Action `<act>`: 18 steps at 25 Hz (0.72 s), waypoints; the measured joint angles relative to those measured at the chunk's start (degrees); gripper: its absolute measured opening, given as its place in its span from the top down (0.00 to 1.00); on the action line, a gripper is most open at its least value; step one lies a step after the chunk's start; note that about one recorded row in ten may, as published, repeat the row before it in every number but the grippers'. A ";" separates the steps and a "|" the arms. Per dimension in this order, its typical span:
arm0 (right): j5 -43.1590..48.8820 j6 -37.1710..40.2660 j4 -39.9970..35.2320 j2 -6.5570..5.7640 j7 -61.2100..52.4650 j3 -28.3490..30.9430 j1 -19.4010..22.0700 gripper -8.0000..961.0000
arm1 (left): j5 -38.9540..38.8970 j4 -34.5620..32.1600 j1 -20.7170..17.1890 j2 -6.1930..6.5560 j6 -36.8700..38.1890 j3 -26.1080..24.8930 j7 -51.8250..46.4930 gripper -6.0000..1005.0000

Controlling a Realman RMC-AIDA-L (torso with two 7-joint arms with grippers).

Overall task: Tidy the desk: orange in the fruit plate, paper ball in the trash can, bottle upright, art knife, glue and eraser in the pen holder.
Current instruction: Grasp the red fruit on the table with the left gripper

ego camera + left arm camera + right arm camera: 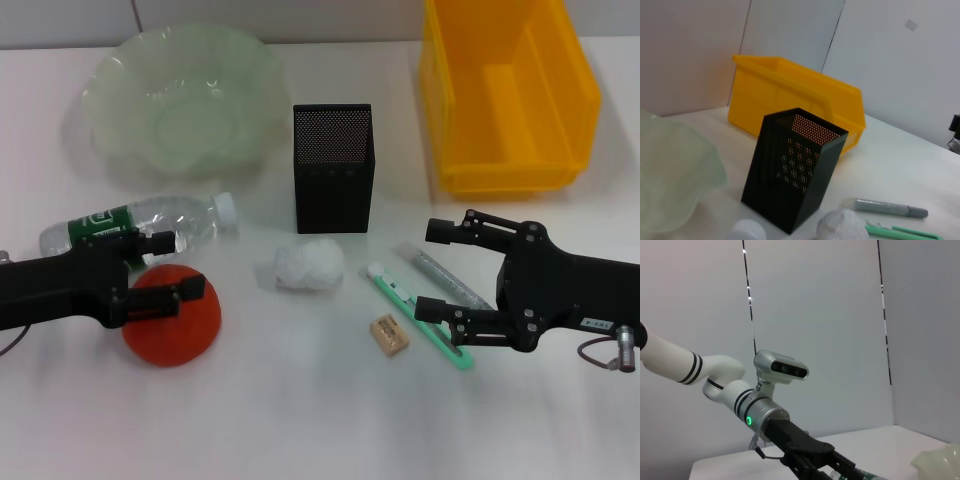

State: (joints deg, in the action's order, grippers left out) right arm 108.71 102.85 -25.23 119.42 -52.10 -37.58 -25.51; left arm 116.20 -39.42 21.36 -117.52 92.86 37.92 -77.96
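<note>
Left gripper point(172, 268) open over the orange point(172, 317) and bottle; right gripper point(432, 268) spread wide over the glue point(445, 277) and knife point(420, 314).

The orange sits just under the left fingers, released, fruit plate point(180, 100) beyond. The bottle point(140, 226) lies sideways, its green label unreadable. Glue and knife run diagonally between the right fingers.

On the desk point(300, 420) we find the pen holder point(333, 170) mid-back, between the fruit plate point(180, 100) at back left and the trash can point(505, 95) at back right. The bottle point(140, 228) lies on its side before the plate, the orange point(172, 318) just before it. The paper ball point(310, 265) sits before the holder. To its right lie the knife point(415, 310) and glue point(445, 275), side by side; the eraser point(389, 334) is just left of the knife.
</note>
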 joint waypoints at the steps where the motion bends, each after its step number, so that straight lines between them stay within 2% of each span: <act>1: 0.00 0.02 0.00 -0.02 0.14 0.06 -0.02 0.14 | 0.03 0.28 -0.20 0.25 0.21 0.14 -0.08 0.19; 6: 0.00 0.40 0.01 -0.06 0.41 0.12 -0.15 0.14 | 2.36 0.25 -0.57 0.37 -0.06 0.52 -0.18 0.19; 14: 0.00 0.59 0.00 -0.07 0.42 -0.46 -0.66 0.14 | 4.41 0.71 -0.36 -0.67 -3.86 0.22 1.95 0.22; 18: 0.00 0.67 0.01 -0.07 0.43 -0.49 -0.82 0.14 | 4.41 0.75 -0.35 -0.76 -4.81 0.43 2.18 0.24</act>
State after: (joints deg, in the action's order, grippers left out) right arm 108.71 103.52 -25.22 119.35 -51.68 -38.07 -26.32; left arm 120.61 -38.67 21.01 -118.28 88.05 38.34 -75.78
